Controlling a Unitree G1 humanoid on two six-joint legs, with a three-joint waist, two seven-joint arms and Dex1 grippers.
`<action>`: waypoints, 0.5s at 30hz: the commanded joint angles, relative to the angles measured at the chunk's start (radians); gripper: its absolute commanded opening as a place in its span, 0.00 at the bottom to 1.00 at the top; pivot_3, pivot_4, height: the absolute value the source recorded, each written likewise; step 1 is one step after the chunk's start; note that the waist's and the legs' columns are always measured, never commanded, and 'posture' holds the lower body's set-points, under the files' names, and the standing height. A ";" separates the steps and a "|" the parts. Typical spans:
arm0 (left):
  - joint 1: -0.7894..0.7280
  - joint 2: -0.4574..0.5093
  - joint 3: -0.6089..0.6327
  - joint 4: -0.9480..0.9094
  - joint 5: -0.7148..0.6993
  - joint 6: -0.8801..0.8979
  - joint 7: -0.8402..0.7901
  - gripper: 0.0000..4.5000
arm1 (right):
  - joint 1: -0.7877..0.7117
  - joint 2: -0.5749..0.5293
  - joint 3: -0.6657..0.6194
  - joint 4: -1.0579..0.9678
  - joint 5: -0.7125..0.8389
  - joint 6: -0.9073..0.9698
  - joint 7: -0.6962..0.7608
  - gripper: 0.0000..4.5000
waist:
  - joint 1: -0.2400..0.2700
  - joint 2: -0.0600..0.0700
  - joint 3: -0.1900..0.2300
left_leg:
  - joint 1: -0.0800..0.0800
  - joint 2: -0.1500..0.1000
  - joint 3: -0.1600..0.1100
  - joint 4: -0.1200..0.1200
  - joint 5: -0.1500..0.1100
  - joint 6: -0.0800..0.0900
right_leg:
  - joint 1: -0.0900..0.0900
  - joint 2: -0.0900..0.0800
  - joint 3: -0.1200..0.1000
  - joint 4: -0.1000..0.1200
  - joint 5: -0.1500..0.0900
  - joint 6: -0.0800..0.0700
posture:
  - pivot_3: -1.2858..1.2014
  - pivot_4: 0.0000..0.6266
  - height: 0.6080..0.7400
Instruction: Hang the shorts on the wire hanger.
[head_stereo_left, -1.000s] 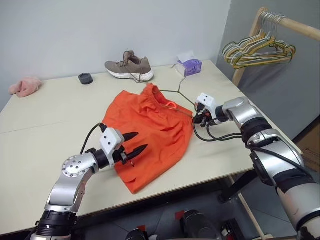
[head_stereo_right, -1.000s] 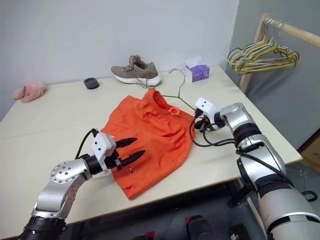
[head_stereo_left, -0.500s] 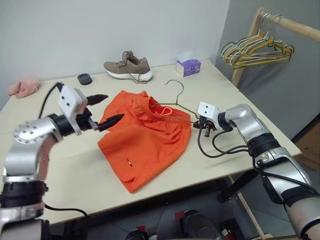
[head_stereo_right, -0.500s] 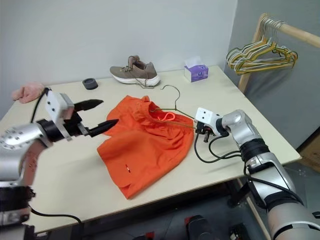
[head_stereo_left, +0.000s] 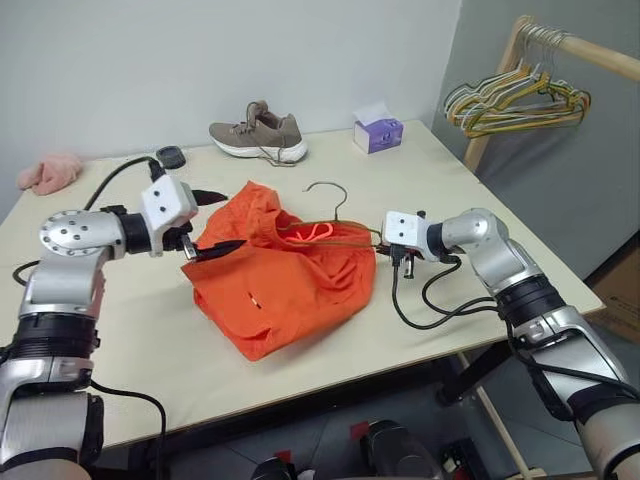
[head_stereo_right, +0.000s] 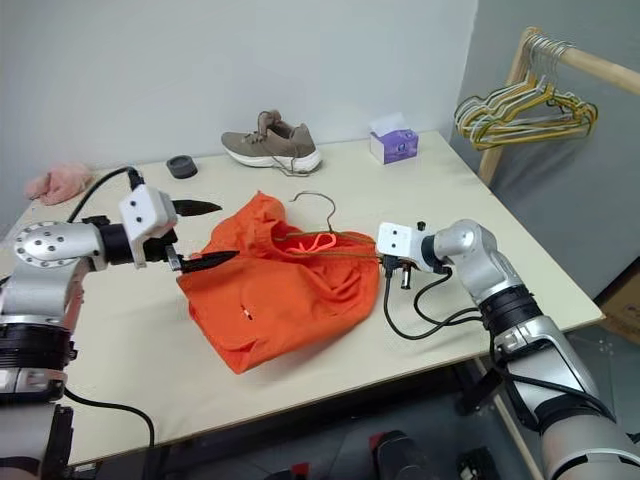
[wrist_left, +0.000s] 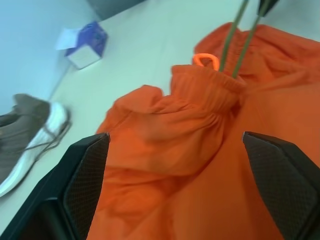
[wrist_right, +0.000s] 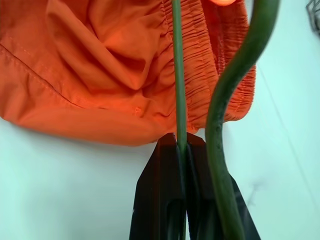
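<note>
- My right gripper (wrist_right: 181, 142) is clenched on the wire hanger (head_stereo_left: 330, 215), right of centre frame.
- The shorts (head_stereo_left: 285, 275) lie bunched mid-table, the hanger's wires running into the waistband.
- My left gripper (head_stereo_left: 212, 222) is spread wide at the shorts' left edge, holding nothing.

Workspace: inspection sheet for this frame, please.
Surface: pale table, seam across its left part.
Job's things: orange shorts bunched mid-table; wire hanger threaded into the waistband, hook up.
Clutter: shoe, tissue box, black ring, pink cloth along the far edge.
Grippers: left claw open at the shorts' left edge; right claw shut on the hanger wire.
Cables: black loops under the right wrist.
Surroundings: rack with coloured hangers.
</note>
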 joint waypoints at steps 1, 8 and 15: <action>-0.028 -0.008 -0.021 -0.005 0.013 -0.041 -0.039 0.99 | 0.002 -0.004 -0.006 -0.075 -0.001 0.004 -0.002 0.00 | -0.003 0.000 0.000 | 0.000 0.000 0.000 0.000 0.000 0.000 | 0.000 0.000 0.000 0.000 0.000 0.000 | 0.42 0.02 1.00; -0.026 -0.048 -0.064 0.017 0.046 -0.062 -0.046 0.99 | 0.017 -0.006 0.002 -0.143 -0.016 0.011 -0.004 0.00 | -0.013 0.000 0.000 | 0.000 0.000 0.000 0.000 0.000 0.000 | 0.000 0.000 0.000 0.001 0.000 0.000 | 0.42 0.02 1.00; -0.029 -0.080 -0.105 0.038 0.090 -0.067 -0.040 0.73 | 0.012 0.001 0.019 -0.193 -0.039 -0.007 -0.023 0.00 | -0.028 0.000 -0.001 | 0.000 0.000 -0.001 0.001 0.000 0.000 | 0.000 0.000 0.000 0.001 0.000 0.000 | 0.42 0.01 1.00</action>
